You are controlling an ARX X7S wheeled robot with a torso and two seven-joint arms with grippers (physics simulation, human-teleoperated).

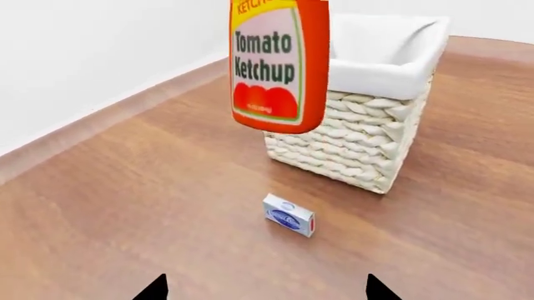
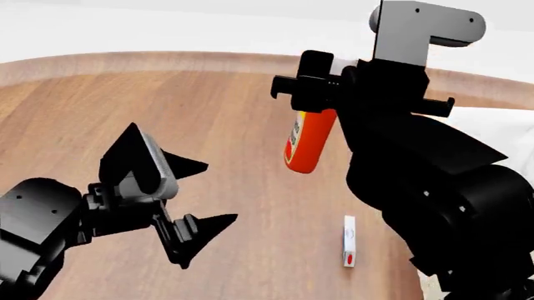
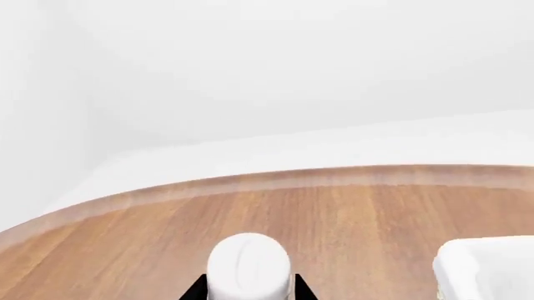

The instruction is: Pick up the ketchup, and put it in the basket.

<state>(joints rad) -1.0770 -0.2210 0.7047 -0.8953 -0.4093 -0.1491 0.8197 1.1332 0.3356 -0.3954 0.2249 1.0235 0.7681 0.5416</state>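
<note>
Head view: my right gripper (image 2: pixel 311 94) is clamped on the ketchup (image 2: pixel 307 141), which hangs clear above the wood floor (image 2: pixel 225 112). My left gripper (image 2: pixel 196 194) is spread and empty. The basket (image 1: pixel 379 87) stands beyond the bottle; a small box (image 1: pixel 289 214) lies near it.
</note>
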